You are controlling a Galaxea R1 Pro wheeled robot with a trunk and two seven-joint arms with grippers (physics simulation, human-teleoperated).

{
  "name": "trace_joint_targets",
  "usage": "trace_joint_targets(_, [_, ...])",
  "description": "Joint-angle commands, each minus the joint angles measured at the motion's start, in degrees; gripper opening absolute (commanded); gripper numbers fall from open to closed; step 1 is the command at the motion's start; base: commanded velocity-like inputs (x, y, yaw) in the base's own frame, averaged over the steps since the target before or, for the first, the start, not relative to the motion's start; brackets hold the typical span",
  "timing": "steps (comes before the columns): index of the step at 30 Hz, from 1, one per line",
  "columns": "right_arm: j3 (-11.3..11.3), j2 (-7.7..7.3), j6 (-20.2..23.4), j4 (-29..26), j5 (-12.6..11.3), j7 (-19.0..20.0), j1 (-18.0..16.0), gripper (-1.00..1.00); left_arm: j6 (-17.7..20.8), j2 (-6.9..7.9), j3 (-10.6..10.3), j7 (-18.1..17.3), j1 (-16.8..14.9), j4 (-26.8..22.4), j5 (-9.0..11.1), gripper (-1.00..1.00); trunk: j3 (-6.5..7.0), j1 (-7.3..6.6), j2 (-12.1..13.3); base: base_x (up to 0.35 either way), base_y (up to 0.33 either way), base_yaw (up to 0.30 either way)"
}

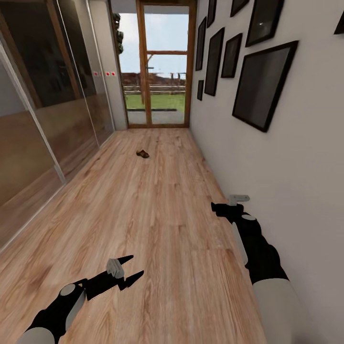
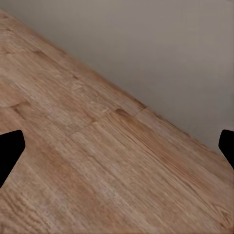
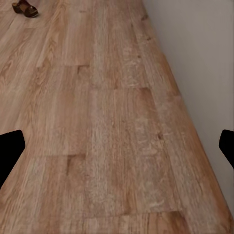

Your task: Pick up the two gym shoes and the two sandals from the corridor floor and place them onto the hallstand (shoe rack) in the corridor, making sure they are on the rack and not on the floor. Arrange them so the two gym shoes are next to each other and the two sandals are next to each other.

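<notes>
Both sets of jaws stand spread wide with nothing between them. The left gripper [image 1: 130, 267] hangs low over the corridor floor [image 1: 162, 229], its two black fingers [image 1: 125, 259] splayed apart; in the left wrist view only bare wood-grain planks [image 2: 97, 161] and the foot of a pale wall [image 2: 161, 53] lie ahead of those jaws. The right gripper [image 1: 220, 209] is held farther forward, close beside the white right-hand wall [image 1: 286, 181]. Its fingertips are hard to make out in the head view, but in the right wrist view they sit at opposite edges of the frame, well apart, over bare planks [image 3: 112, 146]. Well beyond both pairs of jaws, ahead of the left gripper and off toward the left of the right one, a small dark brown sandal [image 1: 142, 154] lies on the floor; it also shows far ahead in the right wrist view [image 3: 25, 8]. It may be one sandal or two lying together, as it is too small to tell. Farther still, a wood-framed glass door [image 1: 165, 62] closes the corridor end, with dark picture frames [image 1: 263, 81] hung along the right wall and glossy sliding panels [image 1: 43, 110] lining the left side.
</notes>
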Motion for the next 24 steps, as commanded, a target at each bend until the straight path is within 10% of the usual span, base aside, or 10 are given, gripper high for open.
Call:
trace_joint_targets(1, [-0.1,0.05,0.3,-0.1,0.4,0.1,0.0,1.00,-0.3,0.00,0.0,-0.2,0.0,0.1,0.1,1.00,-0.05,0.03,0.0,0.349,0.000,0.000])
trace_joint_targets(24, [-0.1,0.05,0.3,-0.1,0.4,0.1,0.0,1.00,-0.3,0.00,0.0,-0.2,0.0,0.1,0.1,1.00,-0.32,0.03,0.0,0.349,0.000,0.035])
